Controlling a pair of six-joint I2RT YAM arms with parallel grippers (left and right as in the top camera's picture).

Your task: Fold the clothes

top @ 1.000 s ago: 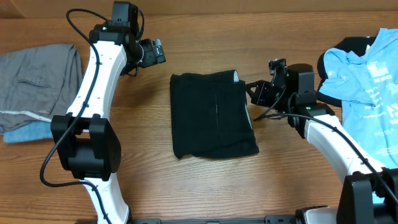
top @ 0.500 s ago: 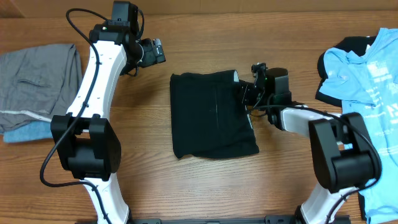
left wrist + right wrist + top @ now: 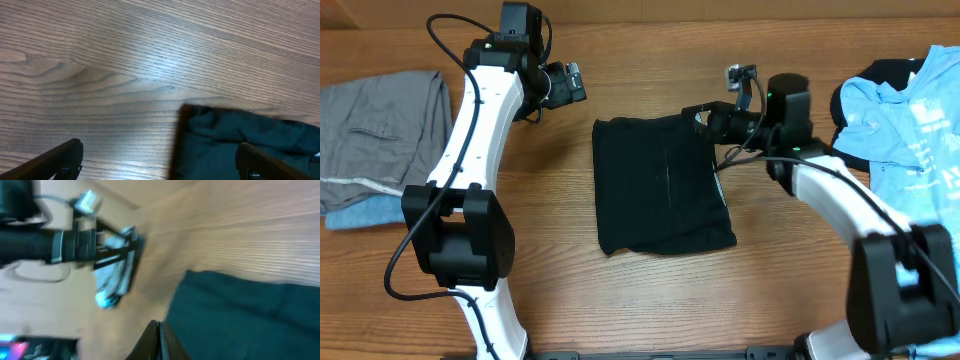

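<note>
Wood table (image 3: pixel 620 300), folded black shorts (image 3: pixel 660 185) mid-table. My right gripper (image 3: pixel 703 118) is pinched shut in the air well above their far-right corner; can't tell if any cloth is caught. My left gripper (image 3: pixel 577 82) is spread wide, empty, off the shorts' far-left corner. Grey pile (image 3: pixel 380 125) at the left edge, light blue T-shirt (image 3: pixel 910 130) at the right edge beside my right arm.
</note>
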